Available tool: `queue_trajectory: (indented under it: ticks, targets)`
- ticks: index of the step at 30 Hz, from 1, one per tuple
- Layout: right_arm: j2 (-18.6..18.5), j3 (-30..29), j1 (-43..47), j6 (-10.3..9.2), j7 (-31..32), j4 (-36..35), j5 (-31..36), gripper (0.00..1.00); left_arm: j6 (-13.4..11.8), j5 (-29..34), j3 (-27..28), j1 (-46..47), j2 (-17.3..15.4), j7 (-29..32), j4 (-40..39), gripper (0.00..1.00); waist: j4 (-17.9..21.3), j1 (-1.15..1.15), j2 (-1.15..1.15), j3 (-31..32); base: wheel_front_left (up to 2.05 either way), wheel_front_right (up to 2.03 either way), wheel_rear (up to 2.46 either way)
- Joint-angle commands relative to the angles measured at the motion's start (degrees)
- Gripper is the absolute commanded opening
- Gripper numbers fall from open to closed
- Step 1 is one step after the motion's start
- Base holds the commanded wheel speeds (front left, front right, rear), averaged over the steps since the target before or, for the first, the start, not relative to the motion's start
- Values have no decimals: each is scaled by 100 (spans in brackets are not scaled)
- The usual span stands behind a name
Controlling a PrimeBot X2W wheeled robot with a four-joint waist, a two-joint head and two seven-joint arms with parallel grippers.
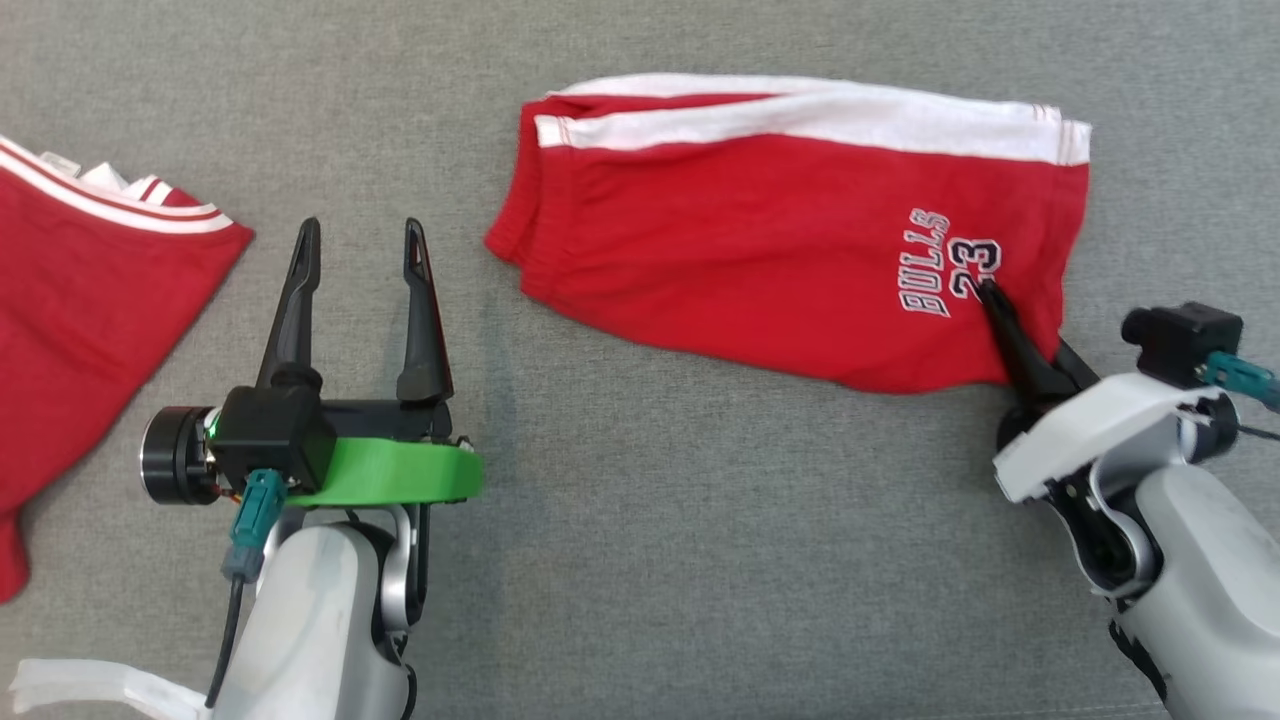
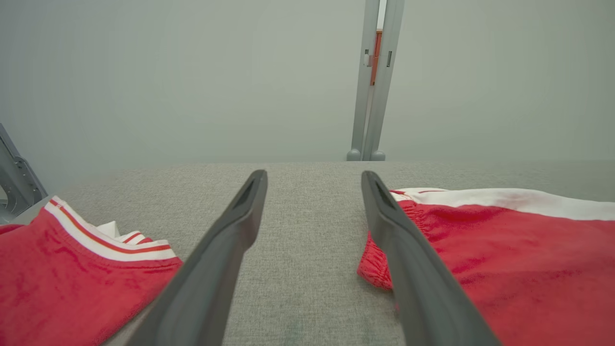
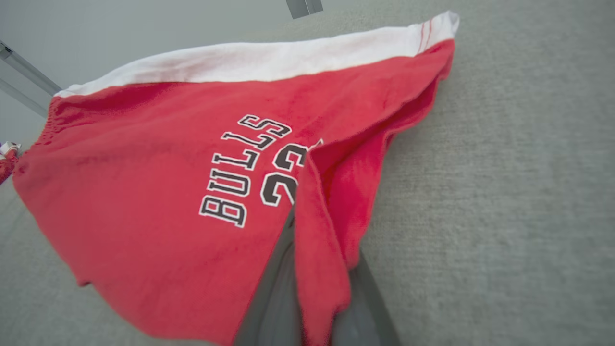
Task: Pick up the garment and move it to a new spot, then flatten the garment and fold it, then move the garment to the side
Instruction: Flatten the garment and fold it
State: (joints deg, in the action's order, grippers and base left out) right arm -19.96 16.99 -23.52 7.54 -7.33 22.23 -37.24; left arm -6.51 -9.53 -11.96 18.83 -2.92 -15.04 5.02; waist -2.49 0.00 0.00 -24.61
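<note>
My right gripper (image 1: 1003, 310) clamps the near hem of the red shorts (image 1: 760, 230), which lie folded on the grey surface (image 1: 650, 500). My left gripper (image 1: 362, 238) hangs wide open. Likely the fold: I move the hem next.

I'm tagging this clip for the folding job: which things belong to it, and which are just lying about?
Job: red shorts, right gripper shut on their corner, left gripper open beside them.
Lying about: second red garment at the left, grey post behind.
</note>
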Motion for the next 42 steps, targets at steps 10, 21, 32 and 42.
queue_trajectory:
  ticks: [10,21,32,42]
  targets:
    - [-310,-581,342,-9,45,122,86,0,87,22,-137,-161,-15,-19,64,100,99,0,0,256,0,0,0]
    - [-363,-372,-150,-5,538,-310,449,0,45,-89,-276,-197,-8,-19,141,100,3,0,0,374,0,0,0]
    - [381,1289,-1181,-6,1763,-1158,821,0,3,-251,-409,68,-7,-19,134,100,-193,0,0,255,0,0,0]
    - [798,1869,-1089,-5,1007,-719,732,100,-115,-372,-521,128,-6,-19,124,100,-307,0,0,154,0,0,0]
